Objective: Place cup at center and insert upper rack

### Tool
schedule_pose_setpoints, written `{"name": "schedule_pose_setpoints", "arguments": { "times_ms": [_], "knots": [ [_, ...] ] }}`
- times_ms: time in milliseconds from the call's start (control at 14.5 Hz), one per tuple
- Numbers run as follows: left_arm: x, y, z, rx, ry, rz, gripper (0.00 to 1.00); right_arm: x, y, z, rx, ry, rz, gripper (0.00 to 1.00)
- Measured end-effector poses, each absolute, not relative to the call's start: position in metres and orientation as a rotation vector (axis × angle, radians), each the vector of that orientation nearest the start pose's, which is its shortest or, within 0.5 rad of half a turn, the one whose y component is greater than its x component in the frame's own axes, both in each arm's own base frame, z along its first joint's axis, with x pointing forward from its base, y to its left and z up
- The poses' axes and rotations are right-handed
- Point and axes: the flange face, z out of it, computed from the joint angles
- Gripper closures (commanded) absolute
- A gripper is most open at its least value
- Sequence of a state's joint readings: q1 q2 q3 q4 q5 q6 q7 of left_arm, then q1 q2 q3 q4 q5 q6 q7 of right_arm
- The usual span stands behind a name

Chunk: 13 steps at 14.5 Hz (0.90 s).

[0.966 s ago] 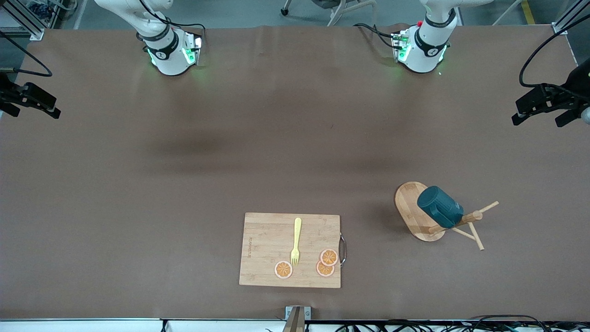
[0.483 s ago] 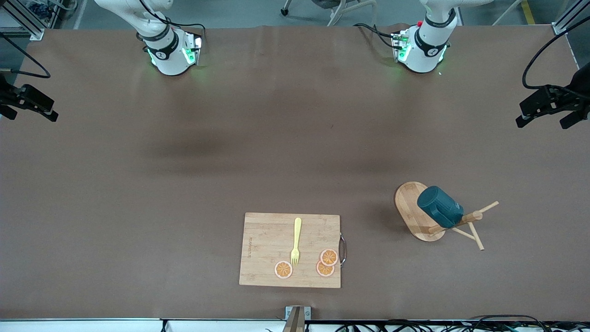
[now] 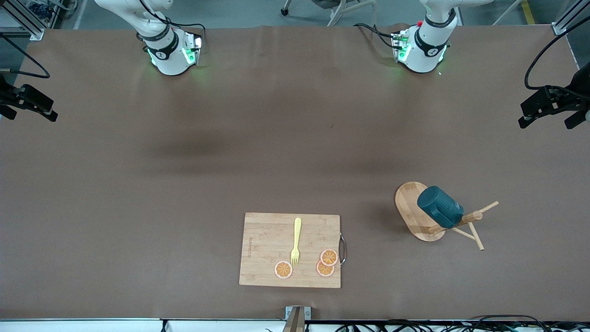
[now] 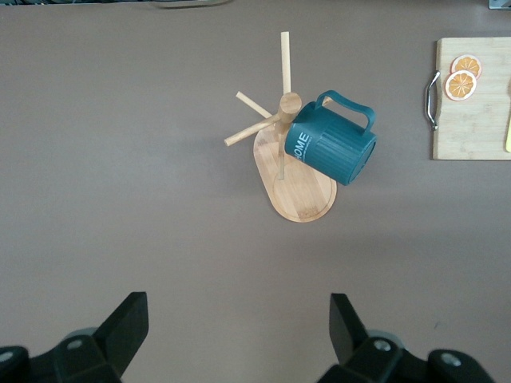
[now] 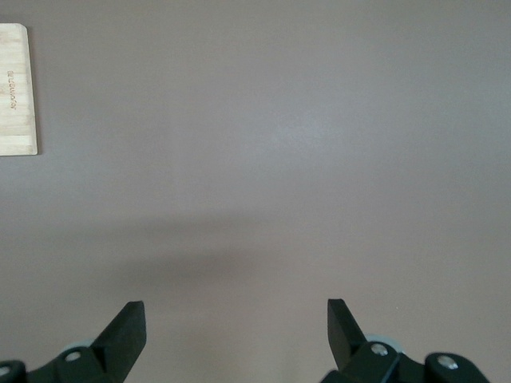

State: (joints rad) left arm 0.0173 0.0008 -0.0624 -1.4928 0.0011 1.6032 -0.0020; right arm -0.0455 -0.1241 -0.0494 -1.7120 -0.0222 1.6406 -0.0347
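Note:
The dark teal cup (image 3: 440,213) hangs tilted on a peg of the upper rack (image 3: 411,208), a bamboo mug tree that stands toward the left arm's end of the table, near the front camera. The left wrist view looks down on the cup (image 4: 331,148) and the rack's oval base (image 4: 299,195). My left gripper (image 3: 549,109) is open and empty, up in the air over the left arm's end of the table; it also shows in its wrist view (image 4: 238,311). My right gripper (image 3: 27,102) is open and empty over the right arm's end, above bare table (image 5: 235,313).
A rectangular bamboo cutting board (image 3: 272,249) lies near the front edge at mid-table, with a yellow fork (image 3: 296,242) and three orange slices (image 3: 283,269) on it. Its edge shows in both wrist views (image 4: 471,120) (image 5: 16,88).
Both grippers have stayed almost still. The cup, rack and board have not moved.

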Motion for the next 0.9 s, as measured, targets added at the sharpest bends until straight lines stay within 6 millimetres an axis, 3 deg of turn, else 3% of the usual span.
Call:
{"name": "schedule_pose_setpoints", "arguments": {
  "times_ms": [897],
  "knots": [
    [0.5557, -0.0267, 0.6626, -3.141, 0.072, -0.143, 0.0, 0.5182, -0.055, 0.6261, -3.158, 0.099, -0.061, 0.0]
  ]
}}
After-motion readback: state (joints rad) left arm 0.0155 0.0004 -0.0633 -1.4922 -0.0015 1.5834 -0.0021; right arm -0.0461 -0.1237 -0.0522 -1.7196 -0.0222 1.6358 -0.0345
